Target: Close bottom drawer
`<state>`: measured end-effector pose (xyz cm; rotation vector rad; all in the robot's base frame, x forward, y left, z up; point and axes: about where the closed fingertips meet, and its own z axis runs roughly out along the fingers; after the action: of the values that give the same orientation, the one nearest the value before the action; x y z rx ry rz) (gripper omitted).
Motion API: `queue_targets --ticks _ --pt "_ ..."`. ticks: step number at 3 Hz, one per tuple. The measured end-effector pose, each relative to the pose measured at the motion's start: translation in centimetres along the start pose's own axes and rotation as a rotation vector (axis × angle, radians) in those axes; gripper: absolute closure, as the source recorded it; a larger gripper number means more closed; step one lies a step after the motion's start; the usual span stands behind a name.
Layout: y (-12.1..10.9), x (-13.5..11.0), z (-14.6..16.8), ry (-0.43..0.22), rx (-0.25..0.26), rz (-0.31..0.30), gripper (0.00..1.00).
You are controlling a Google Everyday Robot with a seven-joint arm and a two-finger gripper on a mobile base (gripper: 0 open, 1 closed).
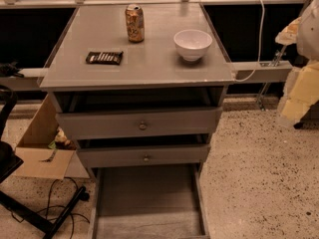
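Observation:
The grey cabinet (137,66) stands in the middle of the camera view. The bottom drawer (148,198) is pulled far out toward me, and its long flat tray is bare. Its front reaches the bottom edge of the view and its knob is out of view. Above it the middle drawer front (114,157) and the tallest drawer front (99,125) each stand slightly ajar. My gripper (298,99) is a pale, whitish-yellow shape at the right edge. It is well right of the cabinet, about level with its top, and touches nothing.
On the cabinet top stand a drink can (134,23), a white bowl (192,44) and a dark snack bar (104,58). A cardboard box (41,148) lies left of the cabinet. A black stand and cables (50,210) are at lower left. A speckled floor (259,183) lies to the right.

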<state>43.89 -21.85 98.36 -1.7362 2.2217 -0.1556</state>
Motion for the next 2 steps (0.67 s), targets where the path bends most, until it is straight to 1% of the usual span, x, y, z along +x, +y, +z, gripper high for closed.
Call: queue_targets --ticks 1,2 --pt "0.0 0.0 0.0 0.000 0.000 0.000 0.00" --pt "1.1 0.6 1.6 -0.006 0.000 0.019 0.00"
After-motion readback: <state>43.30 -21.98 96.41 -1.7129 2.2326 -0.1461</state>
